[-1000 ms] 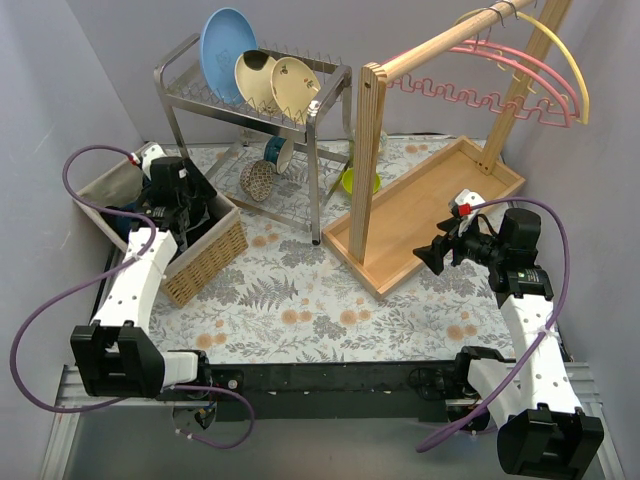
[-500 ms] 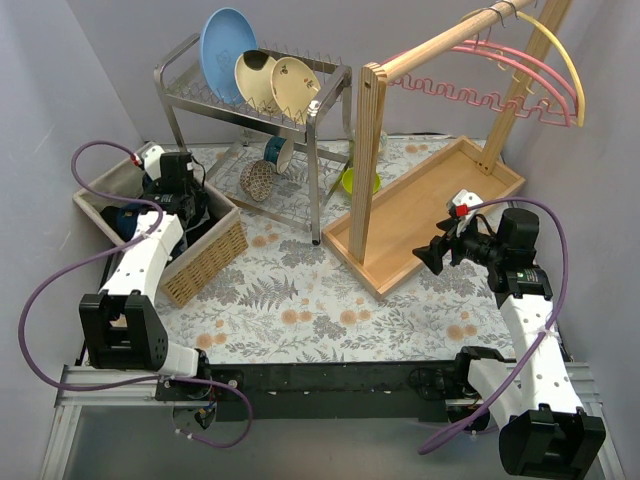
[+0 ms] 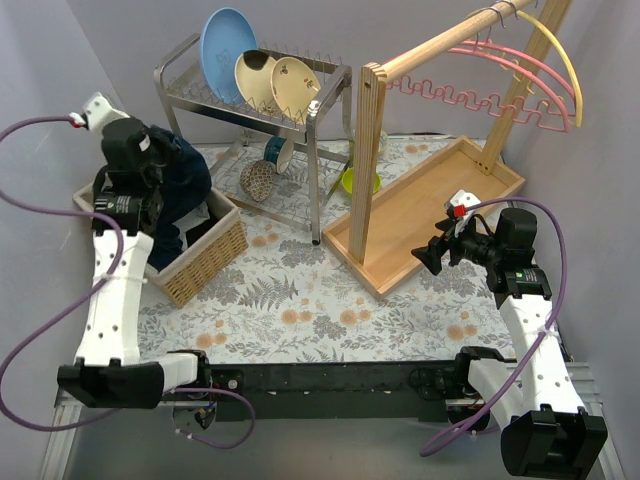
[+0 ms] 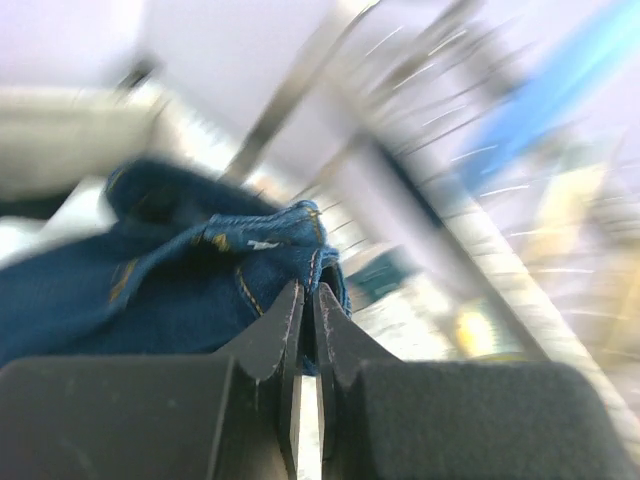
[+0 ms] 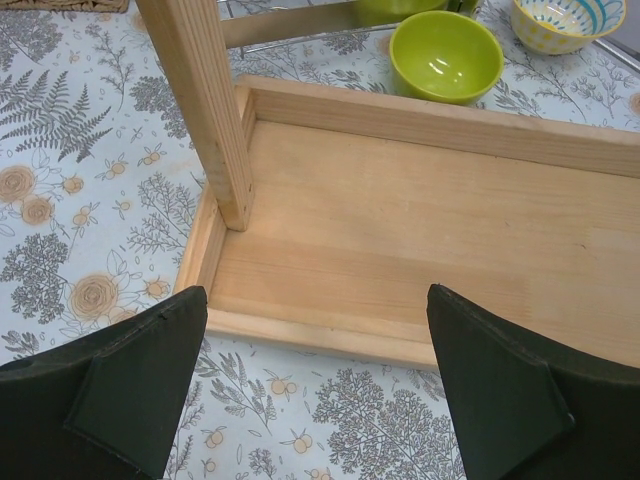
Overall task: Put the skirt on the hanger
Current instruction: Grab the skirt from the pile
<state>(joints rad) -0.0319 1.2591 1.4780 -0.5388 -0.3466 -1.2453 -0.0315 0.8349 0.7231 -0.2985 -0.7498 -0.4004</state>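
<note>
Above the basket [image 3: 205,262], left gripper [image 4: 308,290] clamps the skirt [image 4: 170,290]; right gripper [image 5: 317,292] spreads wide.

A blue plate [image 3: 226,40] and two cream plates [image 3: 256,78] are held upright in a metal dish rack [image 3: 317,150], while a green bowl [image 5: 446,55] is set on floral cloth [image 3: 300,300]

Top cam high behind the arm bases, looking down toward the far wall, whole table [image 3: 300,300] in shot. Left wrist cam jammed in close, blurry, facing the skirt [image 4: 150,290] and dish rack [image 4: 400,190]. Right wrist cam low, aimed down at the wooden tray [image 5: 400,230] and green bowl [image 5: 446,55]. Overlap with top shot: all four.
</note>
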